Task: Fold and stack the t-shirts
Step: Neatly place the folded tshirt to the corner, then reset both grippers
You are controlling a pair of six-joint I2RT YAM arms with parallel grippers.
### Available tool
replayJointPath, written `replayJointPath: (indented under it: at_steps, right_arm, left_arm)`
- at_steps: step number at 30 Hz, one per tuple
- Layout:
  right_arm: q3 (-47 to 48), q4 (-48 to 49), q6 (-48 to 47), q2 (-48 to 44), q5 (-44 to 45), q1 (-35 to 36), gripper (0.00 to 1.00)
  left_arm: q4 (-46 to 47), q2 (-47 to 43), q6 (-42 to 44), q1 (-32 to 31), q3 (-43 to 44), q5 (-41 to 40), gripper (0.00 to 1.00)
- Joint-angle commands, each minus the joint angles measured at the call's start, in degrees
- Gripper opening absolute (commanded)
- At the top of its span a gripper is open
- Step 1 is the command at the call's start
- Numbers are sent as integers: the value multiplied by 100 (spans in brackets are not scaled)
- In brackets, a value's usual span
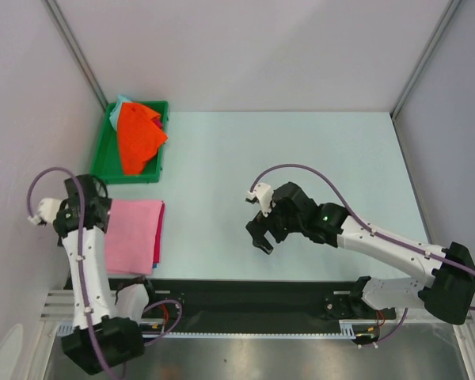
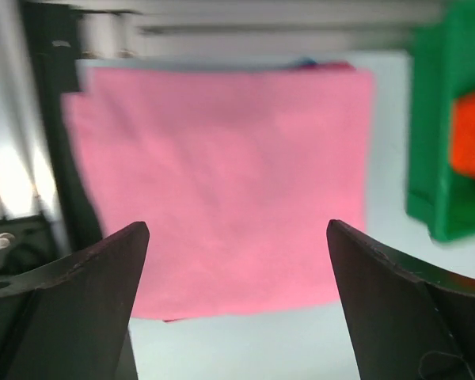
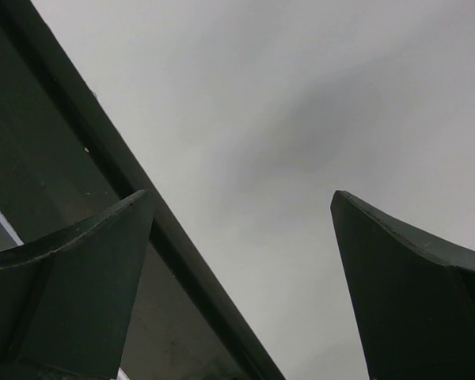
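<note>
Left claw [image 2: 237, 225] spread wide over folded pink t-shirt [image 2: 222, 174].

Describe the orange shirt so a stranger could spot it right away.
On the table, far left, sits a green tray. The orange t-shirt lies crumpled in it, over a pale teal one. Unlike the pink shirt folded flat nearby, it is bright and unfolded.

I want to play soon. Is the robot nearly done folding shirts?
About halfway. Done: the pink shirt lies folded on the magenta-red shirt. In hand: nothing, the left gripper and right gripper are open and empty. To do: the orange shirt and teal shirt are crumpled in the green tray.
</note>
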Motion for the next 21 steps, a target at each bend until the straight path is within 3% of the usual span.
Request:
replayJointPath:
  at_steps: [1, 3, 4, 6, 7, 10, 12, 16, 21]
  right_arm:
    - [117, 269, 302, -52, 81, -80, 100]
    - [100, 454, 829, -148, 151, -185, 100]
    - [13, 541, 1040, -201, 151, -334, 100]
    - [-171, 962, 1848, -472, 64, -493, 100]
    - [-451, 1321, 2190, -596, 72, -615, 100]
    - [-1093, 2050, 3473, -1272, 178, -800, 100]
    - [-1927, 2351, 4619, -1641, 143, -1072, 100]
    - [-3676, 3738, 6530, -3036, -227, -1548, 100]
    - [-5357, 4129, 7870, -4874, 388, -1531, 100]
  left_arm:
    - [1001, 116, 204, -1391, -67, 908, 100]
    - [1486, 370, 178, -2115, -42, 1197, 100]
    - [1661, 458, 239, -2902, -24, 1260, 100]
    - [2197, 677, 545, -3697, 29, 1296, 100]
    - [2547, 714, 834, -4432, 11, 1305, 100]
    - [2953, 531, 1047, -5551, -382, 1576, 100]
    - [3603, 224, 1092, -5871, -1134, 2084, 100]
    - [5550, -1582, 129, -6267, -3052, 3761, 100]
    - [6338, -3984, -744, -6276, -4795, 4293, 100]
